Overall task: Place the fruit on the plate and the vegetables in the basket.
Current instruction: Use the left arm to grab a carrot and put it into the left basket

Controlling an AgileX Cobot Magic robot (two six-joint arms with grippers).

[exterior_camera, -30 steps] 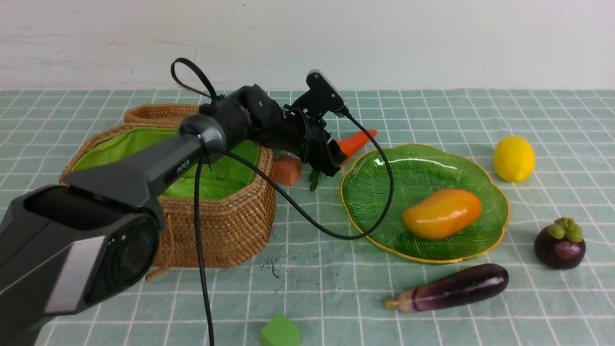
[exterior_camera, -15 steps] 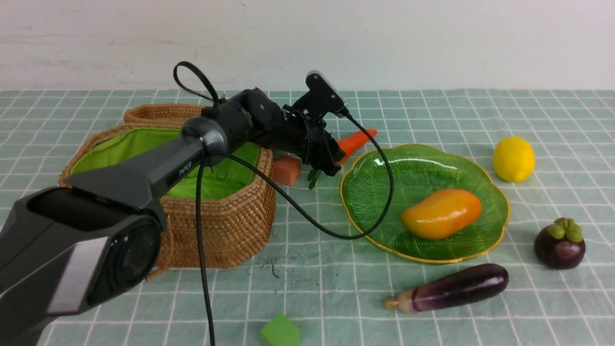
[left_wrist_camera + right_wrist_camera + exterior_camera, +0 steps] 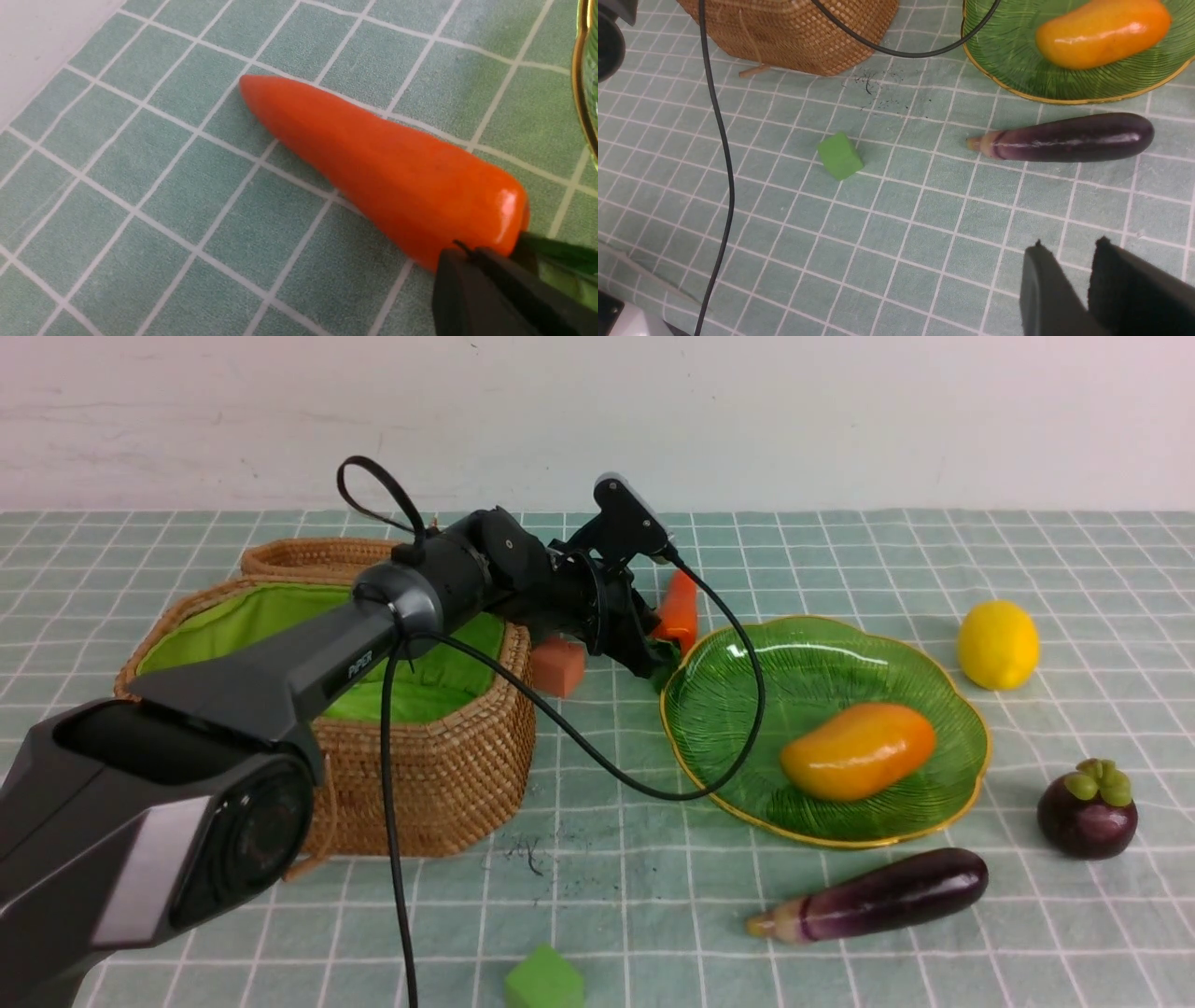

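My left gripper is shut on the leafy thick end of the orange carrot, just behind the green plate's rim. In the left wrist view the shut gripper meets the carrot next to its green leaves. The mango lies on the plate. The lemon, mangosteen and eggplant lie on the cloth. The wicker basket stands open at the left. Potato and gourd are out of view. My right gripper is slightly open and empty, above the cloth near the eggplant.
An orange cube sits between basket and carrot. A green cube lies at the front, also in the right wrist view. The left arm's black cable hangs across the cloth and over the plate's near-left rim.
My left gripper has closed on the carrot's leafy end and swung it; its tip now points away from me rather than to the right, and the leaves have shifted toward the plate.
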